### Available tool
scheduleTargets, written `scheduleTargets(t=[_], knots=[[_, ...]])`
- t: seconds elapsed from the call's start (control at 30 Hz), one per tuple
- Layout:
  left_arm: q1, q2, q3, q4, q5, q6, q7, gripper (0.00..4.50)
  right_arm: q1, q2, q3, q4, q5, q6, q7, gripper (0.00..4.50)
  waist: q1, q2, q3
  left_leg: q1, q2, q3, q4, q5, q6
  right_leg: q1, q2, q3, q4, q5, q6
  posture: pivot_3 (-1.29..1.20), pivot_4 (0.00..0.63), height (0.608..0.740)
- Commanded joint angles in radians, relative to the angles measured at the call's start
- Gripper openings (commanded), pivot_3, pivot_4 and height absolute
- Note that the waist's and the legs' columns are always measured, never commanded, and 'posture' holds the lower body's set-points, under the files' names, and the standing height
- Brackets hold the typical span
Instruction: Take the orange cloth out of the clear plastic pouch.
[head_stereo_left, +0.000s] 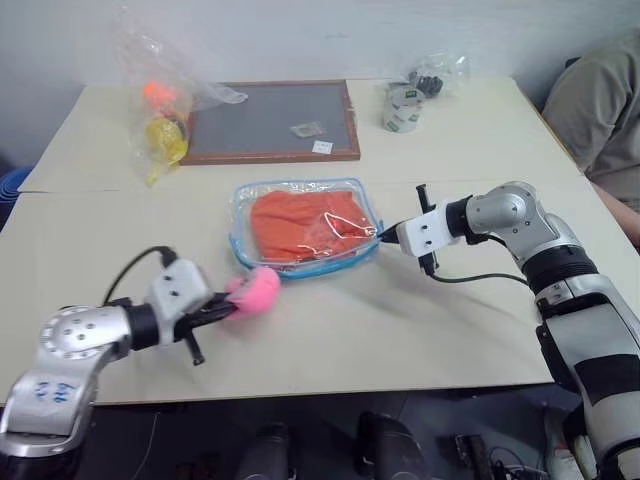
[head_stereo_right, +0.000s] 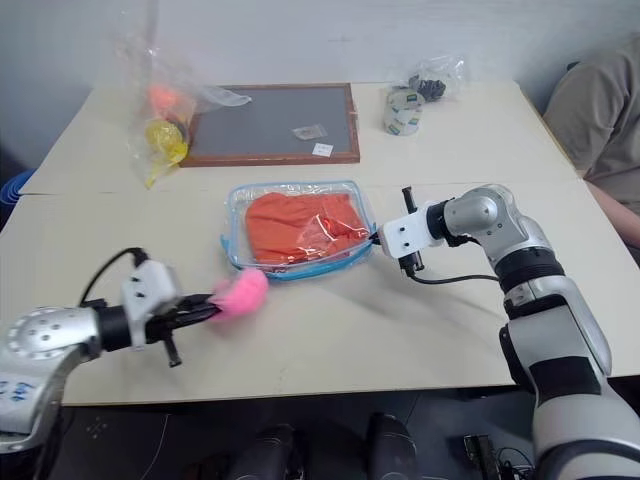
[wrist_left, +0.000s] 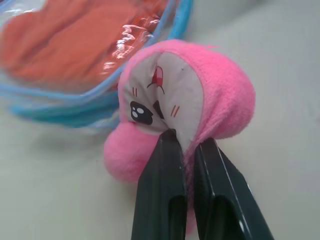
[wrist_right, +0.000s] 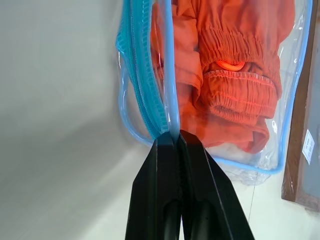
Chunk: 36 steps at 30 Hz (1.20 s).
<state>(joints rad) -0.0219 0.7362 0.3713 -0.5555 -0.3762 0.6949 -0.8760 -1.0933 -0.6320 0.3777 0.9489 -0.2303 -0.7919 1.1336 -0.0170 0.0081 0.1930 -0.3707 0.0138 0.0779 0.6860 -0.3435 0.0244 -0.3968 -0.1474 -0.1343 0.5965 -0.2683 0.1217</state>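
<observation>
Near the middle of the table, the robot's left gripper is clamped on a small pink plush toy, holding it just beside the near left corner of the clear plastic pouch. In the left wrist view the two black fingers pinch the toy's fleece under a printed cartoon face; it carries no readable words. Just beyond, the pouch with its blue trim lies flat mid-table, and the orange cloth is folded wholly inside it. On the pouch's right side, the right gripper is pressed shut on the blue edging, pinning that end.

By the look of it, the task itself is barely under way: the pouch is held, but the cloth has not yet been drawn out at all, and the left gripper is occupied by the toy rather than the cloth. Setting the toy down, reaching into the pouch and pulling the cloth clear all appear to remain.

Farther back lie a framed grey board with small paper tags too small to read, a thin bag of orange and yellow items, and a roll of tape whose printing cannot be made out. A seated person's arm shows at the far right.
</observation>
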Motion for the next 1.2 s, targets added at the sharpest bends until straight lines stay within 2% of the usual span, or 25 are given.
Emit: scheduleTargets(t=[0.03, 0.2, 0.47, 0.8, 0.93, 1.13, 1.2], knots=[[-0.015, 0.012, 0.105, -0.004, -0.096, 0.064, 0.025, 0.02, 0.005, -0.021, -0.05, -0.034, 0.052, 0.021, 0.02, 0.0, -0.001, 0.0, 0.0, 0.0, 0.0, 0.0, 0.0, 0.0, 0.0, 0.0, 0.0, 0.0, 0.0, 0.0, 0.0, 0.0, 0.15, 0.74], [-0.01, 0.026, 0.166, 0.064, -0.138, 0.087, 0.058, 0.02, 0.035, -0.029, -0.065, -0.066, 0.072, 0.036, 0.043, 0.0, -0.011, 0.0, 0.0, 0.0, 0.0, 0.0, 0.0, 0.0, 0.0, 0.0, 0.0, 0.0, 0.0, 0.0, 0.0, 0.0, 0.15, 0.74], [0.079, 0.023, 0.136, 0.138, -0.107, -0.009, 0.067, 0.02, 0.053, -0.037, -0.071, -0.1, 0.077, 0.055, 0.045, 0.0, -0.012, 0.0, 0.0, 0.0, 0.0, 0.0, -0.001, 0.0, -0.001, 0.0, 0.0, 0.0, 0.0, 0.0, 0.0, 0.0, 0.15, 0.74], [0.074, 0.033, 0.144, 0.221, -0.115, -0.053, 0.09, 0.02, 0.065, -0.044, -0.068, -0.123, 0.092, 0.082, 0.075, 0.0, -0.013, 0.0, 0.0, 0.0, 0.0, 0.0, -0.001, -0.001, -0.001, 0.0, 0.0, 0.0, 0.0, 0.0, 0.0, 0.0, 0.15, 0.74], [0.079, 0.017, 0.13, 0.213, -0.133, -0.037, 0.099, 1.17, 0.089, -0.051, -0.068, -0.156, 0.105, 0.114, 0.104, 0.97, -0.011, 0.0, 0.0, 0.0, 0.0, 0.0, -0.001, -0.001, -0.001, 0.0, 0.0, 0.0, 0.0, 0.0, 0.0, 0.0, 0.15, 0.74], [0.117, 0.004, 0.154, 0.196, -0.152, -0.019, 0.126, 2.96, 0.151, -0.074, -0.102, -0.258, 0.152, 0.202, 0.112, 2.9, -0.012, 0.0, 0.0, 0.001, 0.0, 0.0, -0.001, -0.001, -0.001, 0.0, 0.0, 0.0, 0.0, 0.0, 0.0, 0.0, 0.15, 0.74], [0.141, 0.008, 0.203, 0.178, -0.187, 0.017, 0.131, 3.6, 0.205, -0.094, -0.14, -0.354, 0.203, 0.298, 0.123, 3.61, -0.012, 0.0, 0.0, 0.0, 0.0, 0.0, -0.001, -0.001, -0.001, 0.0, 0.0, 0.0, 0.0, 0.0, 0.0, 0.0, 0.15, 0.74]])
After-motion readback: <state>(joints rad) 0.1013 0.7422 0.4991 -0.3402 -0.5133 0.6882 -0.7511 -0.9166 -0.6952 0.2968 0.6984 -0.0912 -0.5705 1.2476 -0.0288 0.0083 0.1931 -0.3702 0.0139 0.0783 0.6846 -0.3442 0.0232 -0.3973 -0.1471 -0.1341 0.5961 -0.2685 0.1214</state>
